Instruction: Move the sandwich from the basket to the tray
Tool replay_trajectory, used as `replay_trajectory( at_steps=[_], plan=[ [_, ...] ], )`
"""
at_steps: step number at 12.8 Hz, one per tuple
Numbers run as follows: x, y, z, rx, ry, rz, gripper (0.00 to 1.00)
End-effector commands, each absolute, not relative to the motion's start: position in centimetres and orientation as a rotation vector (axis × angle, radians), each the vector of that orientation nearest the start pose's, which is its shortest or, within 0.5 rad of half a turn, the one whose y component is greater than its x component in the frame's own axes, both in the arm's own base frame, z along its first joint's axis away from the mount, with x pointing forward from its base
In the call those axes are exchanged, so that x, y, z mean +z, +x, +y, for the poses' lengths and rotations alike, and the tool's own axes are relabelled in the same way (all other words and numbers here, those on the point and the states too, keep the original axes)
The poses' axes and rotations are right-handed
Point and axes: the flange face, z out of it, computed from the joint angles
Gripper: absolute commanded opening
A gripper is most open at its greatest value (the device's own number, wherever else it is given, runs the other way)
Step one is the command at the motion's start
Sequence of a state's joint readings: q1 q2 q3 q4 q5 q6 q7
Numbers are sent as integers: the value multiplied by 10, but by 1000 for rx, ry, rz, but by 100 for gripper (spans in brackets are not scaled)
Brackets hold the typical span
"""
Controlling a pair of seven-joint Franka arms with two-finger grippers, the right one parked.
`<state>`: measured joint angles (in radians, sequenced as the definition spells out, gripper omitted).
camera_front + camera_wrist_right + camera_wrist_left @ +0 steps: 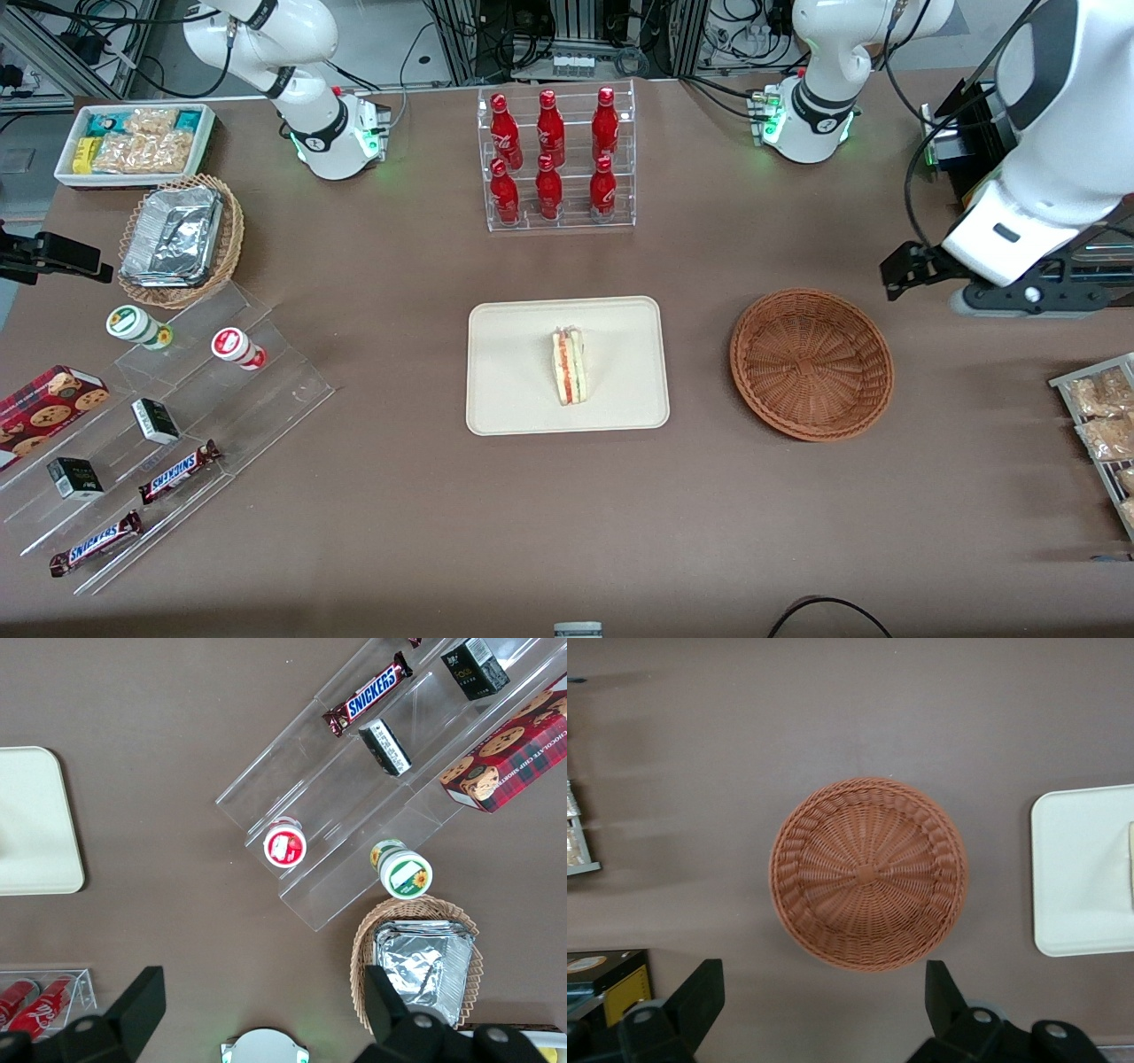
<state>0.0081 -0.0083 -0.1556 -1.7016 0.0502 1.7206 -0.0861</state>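
- White glossy arm shells, rounded joints, black bands between segments.
- Green lights glowing at bases.
- Black cables along working arm.
- gripper: black body, two black wedge fingers spread wide, round screw holes at knuckles.

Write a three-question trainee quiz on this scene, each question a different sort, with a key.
1. True or false: the sandwich lies on the tray.
2. Multiple choice: the basket holds
A. foil containers
B. nothing
C. bottles
3. Fill in: the end effector is ___, hanging above the table beside the basket.

Key: 1 true; 2 B; 3 open.
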Motion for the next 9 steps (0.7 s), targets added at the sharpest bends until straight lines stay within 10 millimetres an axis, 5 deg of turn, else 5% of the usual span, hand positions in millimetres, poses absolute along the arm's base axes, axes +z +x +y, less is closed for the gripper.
replay_trajectory(
  at_steps=[1, 3, 9],
  plan=[
    [586, 542, -57, -43, -3112, 107, 100],
    [594, 539, -43, -55, -3142, 59, 100],
    [594, 559, -42, -72, -3148, 54, 100]
  ],
)
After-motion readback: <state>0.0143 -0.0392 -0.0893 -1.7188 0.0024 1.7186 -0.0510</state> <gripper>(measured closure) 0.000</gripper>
